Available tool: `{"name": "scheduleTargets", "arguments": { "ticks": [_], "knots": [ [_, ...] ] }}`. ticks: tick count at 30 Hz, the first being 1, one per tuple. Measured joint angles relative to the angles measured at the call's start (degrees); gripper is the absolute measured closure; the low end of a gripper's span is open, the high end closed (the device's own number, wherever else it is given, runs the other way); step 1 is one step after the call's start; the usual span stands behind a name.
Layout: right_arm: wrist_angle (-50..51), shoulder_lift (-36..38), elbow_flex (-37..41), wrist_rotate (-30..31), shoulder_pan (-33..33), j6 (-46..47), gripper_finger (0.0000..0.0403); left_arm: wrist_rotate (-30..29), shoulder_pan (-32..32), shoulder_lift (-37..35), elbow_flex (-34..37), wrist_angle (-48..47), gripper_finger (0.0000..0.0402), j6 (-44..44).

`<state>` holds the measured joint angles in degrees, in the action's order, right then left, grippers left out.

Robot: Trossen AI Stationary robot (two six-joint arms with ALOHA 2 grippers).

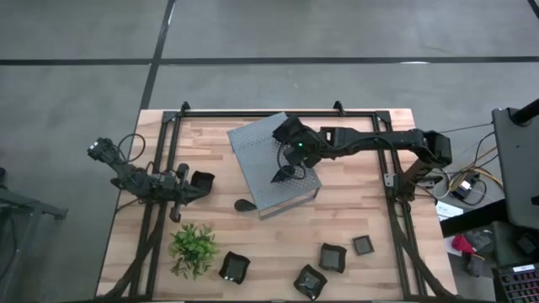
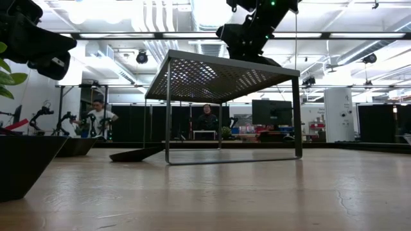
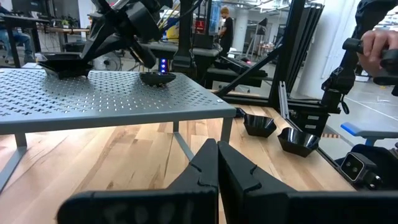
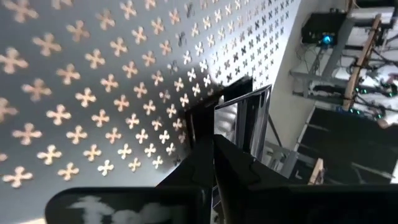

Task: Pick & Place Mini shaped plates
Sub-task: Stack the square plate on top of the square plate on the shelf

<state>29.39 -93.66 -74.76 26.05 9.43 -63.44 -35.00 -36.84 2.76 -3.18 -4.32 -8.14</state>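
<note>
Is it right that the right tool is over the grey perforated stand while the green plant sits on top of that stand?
Not quite. The right tool is over the grey perforated stand, but the green plant stands on the wooden table, apart from the stand. The high view shows this.

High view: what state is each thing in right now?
Right gripper: fingers shut on square plate.
Square plate: resting on grey stand.
Second plate: on grey stand, free.
Left gripper: fingers shut, empty.
Leaf plate: flat on table.
Loose plates: five, on table, untouched.
</note>
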Motion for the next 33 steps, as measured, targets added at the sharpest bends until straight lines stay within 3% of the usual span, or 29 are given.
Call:
{"name": "scheduleTargets", "arguments": {
  "ticks": [17, 25, 33],
  "knots": [
    [0.3, -0.1, 0.0, 0.1, 0.0, 0.7, 0.039, 0.0, 0.0, 0.0, 0.0, 0.0, 0.0401, 0.0],
    [-0.1, -0.1, 0.0, -1.1, 0.0, 0.5, 0.0338, 0.0, 0.0, 0.0, 0.0, 0.0, 0.0401, 0.0],
    [0.6, 1.6, 0.0, 6.7, -2.1, 5.3, 0.0301, 0.0, 0.0, 0.0, 0.0, 0.0, 0.0401, 0.0]
  ]
}}
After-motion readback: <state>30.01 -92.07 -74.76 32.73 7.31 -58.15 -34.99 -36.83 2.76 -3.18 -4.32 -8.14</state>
